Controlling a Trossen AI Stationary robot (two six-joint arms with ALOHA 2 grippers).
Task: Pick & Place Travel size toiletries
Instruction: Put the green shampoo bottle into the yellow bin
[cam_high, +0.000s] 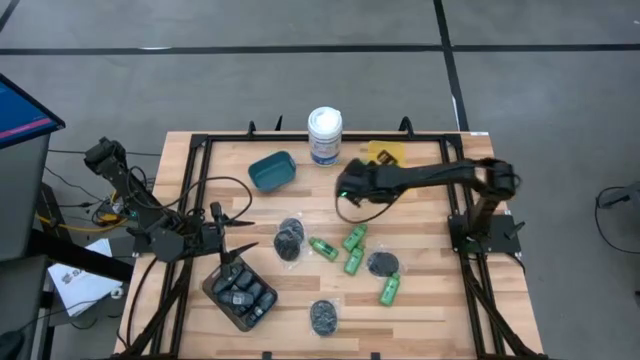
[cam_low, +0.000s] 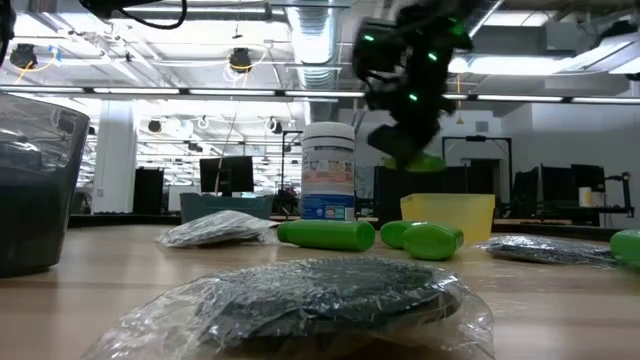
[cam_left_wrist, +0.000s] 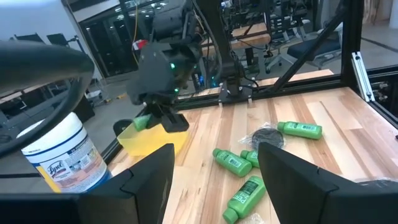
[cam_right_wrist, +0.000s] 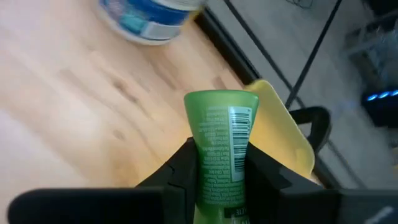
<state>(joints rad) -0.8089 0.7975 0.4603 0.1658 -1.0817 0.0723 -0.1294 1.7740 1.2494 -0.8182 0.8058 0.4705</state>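
Four bottles (cam_high: 354, 237) and four wrapped pieces (cam_high: 289, 241) are spread mid-table; behind them a canister (cam_high: 325, 135) is flanked by two containers (cam_high: 271, 170); a tray (cam_high: 240, 293) sits front-left

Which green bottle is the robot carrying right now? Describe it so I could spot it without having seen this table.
Start at the tall white canister at the table's far edge; just to its right sits a yellow container. Near it, the right gripper holds a green mini bottle off the table. The other green bottles lie flat on the wood.
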